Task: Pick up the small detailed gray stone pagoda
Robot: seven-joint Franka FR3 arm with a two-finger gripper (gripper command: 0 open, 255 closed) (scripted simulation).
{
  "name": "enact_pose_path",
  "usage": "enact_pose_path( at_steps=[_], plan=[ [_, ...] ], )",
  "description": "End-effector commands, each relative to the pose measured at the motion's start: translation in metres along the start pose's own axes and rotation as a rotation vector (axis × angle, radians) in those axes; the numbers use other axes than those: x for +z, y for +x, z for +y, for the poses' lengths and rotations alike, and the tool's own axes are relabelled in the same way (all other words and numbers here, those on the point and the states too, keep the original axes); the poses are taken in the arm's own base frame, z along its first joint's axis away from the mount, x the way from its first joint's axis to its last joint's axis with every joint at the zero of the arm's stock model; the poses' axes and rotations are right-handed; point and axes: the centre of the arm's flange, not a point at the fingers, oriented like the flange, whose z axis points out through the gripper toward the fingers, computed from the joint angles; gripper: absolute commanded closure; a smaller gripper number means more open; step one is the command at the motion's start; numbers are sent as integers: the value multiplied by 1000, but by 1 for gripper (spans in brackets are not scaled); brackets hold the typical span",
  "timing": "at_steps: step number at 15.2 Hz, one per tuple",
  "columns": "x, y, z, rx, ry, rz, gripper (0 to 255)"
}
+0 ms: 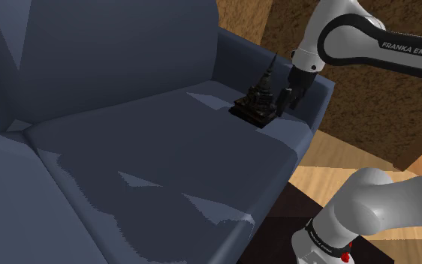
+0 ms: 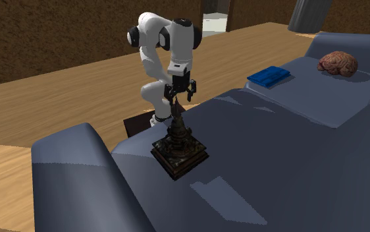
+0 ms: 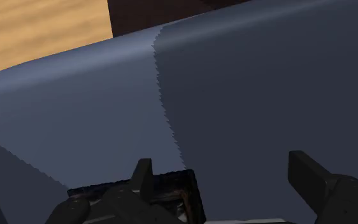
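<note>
Small dark pagoda (image 1: 259, 96) is seen upright on the sofa seat (image 1: 164, 150), near the armrest (image 1: 316, 112). End effector (image 1: 292, 99) is spread apart, empty, at the pagoda's 3 o'clock in the shoulder view. Pagoda isn't centred between the fingers, so it could be clipped and toppled.

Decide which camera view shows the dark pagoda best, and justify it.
The second exterior view: the pagoda stands whole, spire to square base. In the shoulder view the pagoda looks small and dark; the wrist view catches its base edge.

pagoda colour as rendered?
Pagoda renders near-black, brownish mottling; clearest in second exterior view.
</note>
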Motion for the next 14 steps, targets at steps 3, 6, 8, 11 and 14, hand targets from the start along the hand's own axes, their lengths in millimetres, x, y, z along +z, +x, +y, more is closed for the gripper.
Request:
enact_pose_path(
  at_steps=[3,6,8,11,14],
  plan=[
    [-5,17,-1,97,-34,57,0],
    [-14,42,-1,243,-86,142,0],
    [-21,58,1,340,-120,199,0],
    [-34,80,7,486,-171,285,0],
    [-49,101,15,631,-222,370,0]
  ],
)
